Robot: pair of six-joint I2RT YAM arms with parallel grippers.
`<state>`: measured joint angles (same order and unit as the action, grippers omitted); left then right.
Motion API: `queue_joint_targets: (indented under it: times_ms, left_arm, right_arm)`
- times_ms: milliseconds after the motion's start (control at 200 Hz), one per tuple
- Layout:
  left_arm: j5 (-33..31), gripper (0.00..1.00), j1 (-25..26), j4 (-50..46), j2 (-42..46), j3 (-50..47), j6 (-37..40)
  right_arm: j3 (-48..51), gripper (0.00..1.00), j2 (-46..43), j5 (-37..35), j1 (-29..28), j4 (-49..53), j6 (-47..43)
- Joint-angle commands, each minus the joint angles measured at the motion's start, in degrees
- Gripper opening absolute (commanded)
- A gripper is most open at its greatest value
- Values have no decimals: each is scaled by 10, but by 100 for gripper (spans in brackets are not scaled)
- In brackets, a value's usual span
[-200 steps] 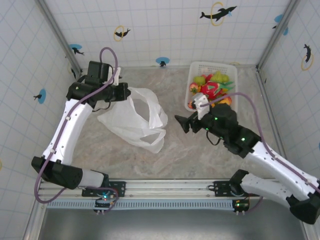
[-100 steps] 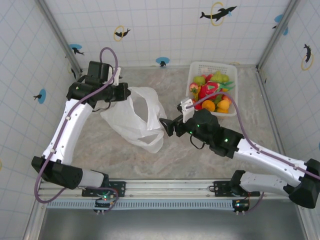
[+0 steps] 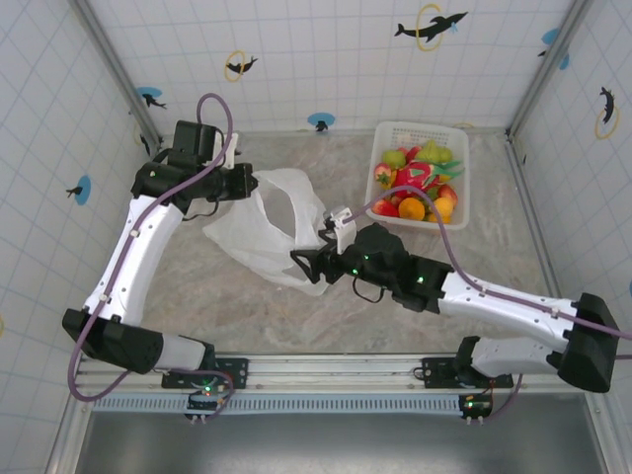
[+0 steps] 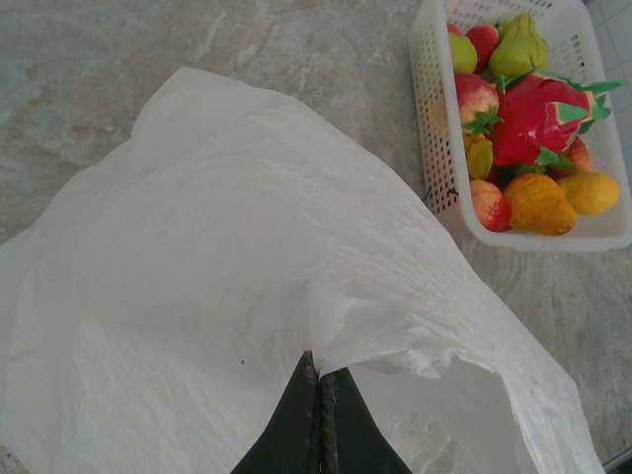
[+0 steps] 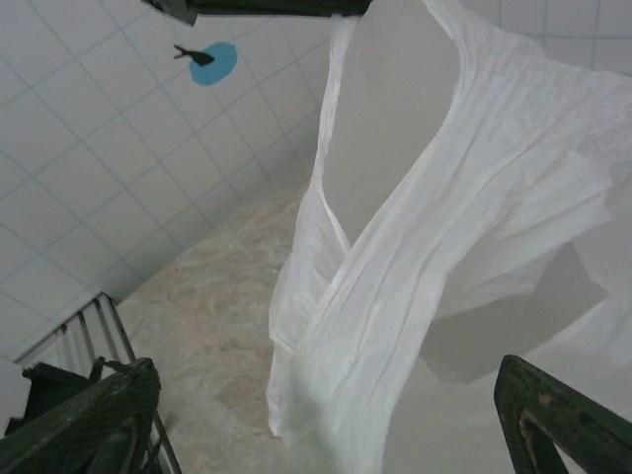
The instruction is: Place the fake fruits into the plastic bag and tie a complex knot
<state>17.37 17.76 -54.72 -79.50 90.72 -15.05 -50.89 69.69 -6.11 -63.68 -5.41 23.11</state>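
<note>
Marbled bench (image 3: 197, 281): left gripper (image 4: 318, 380) clenched on plastic bag (image 3: 259, 242) rim; right gripper (image 3: 304, 265) released, jaws apart at the bag's near edge.

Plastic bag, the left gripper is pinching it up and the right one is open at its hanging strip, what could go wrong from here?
The left gripper pinches just a thin fold of the plastic bag, so a tug could slip it free. The open right gripper straddles a twisted hanging strip; closing there might bunch the layers and leave the mouth shut, with the fake fruits not yet bagged.
</note>
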Motion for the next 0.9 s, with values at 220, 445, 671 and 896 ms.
queue_joint_targets:
  times_ms: [220,445,671,896]
  left_arm:
    - [-11,0,5,3,8,-8,8]
    - [6,12,3,21,29,-51,42]
    - [93,59,4,101,87,-87,25]
    - [-22,69,55,104,130,-161,27]
  right_arm:
    - [-74,2,22,34,22,15,-7]
    - [-125,0,8,87,65,53,-12]
    - [-161,0,22,103,81,65,-18]
    - [-161,0,23,99,85,68,-16]
